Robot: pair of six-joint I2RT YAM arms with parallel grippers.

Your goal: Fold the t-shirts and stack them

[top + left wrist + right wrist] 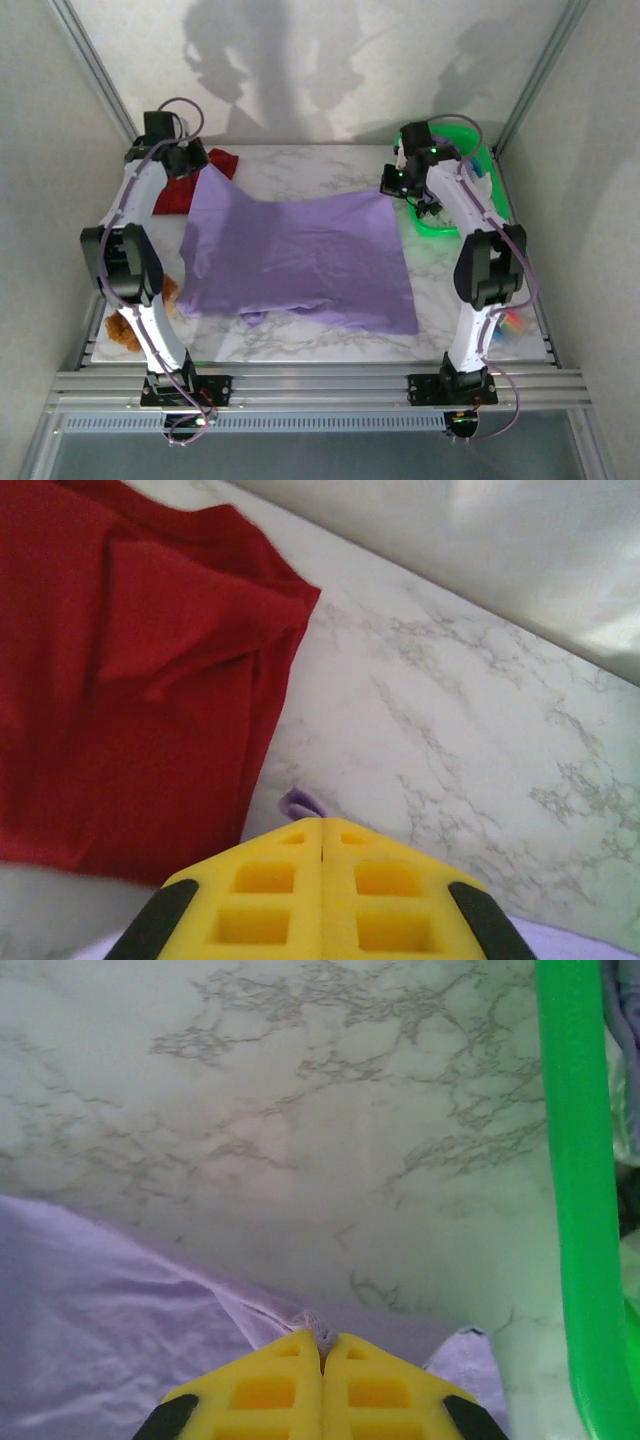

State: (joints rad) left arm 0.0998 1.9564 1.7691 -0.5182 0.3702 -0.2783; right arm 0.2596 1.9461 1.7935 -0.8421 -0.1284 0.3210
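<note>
**Purple shirt pinched at both far corners**

The purple t-shirt [300, 255] lies spread across the middle of the marble table [300, 172]. It is plain lilac and creased, with the near hem bunched at the left.

- **Left gripper** [322, 822]: yellow fingers closed, with a nub of purple cloth caught at the tips, at the far left corner.
- **Right gripper** [322, 1336]: closed likewise on the far right corner.

The red t-shirt [130, 680] lies folded at far left. The green basket [575, 1190] is at far right.

Marbled table [300, 168], purple t-shirt [300, 255], red t-shirt [120, 680]

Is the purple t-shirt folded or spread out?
Spread out: the purple t-shirt lies wide, left gripper and right gripper pinching its far corners.
</note>
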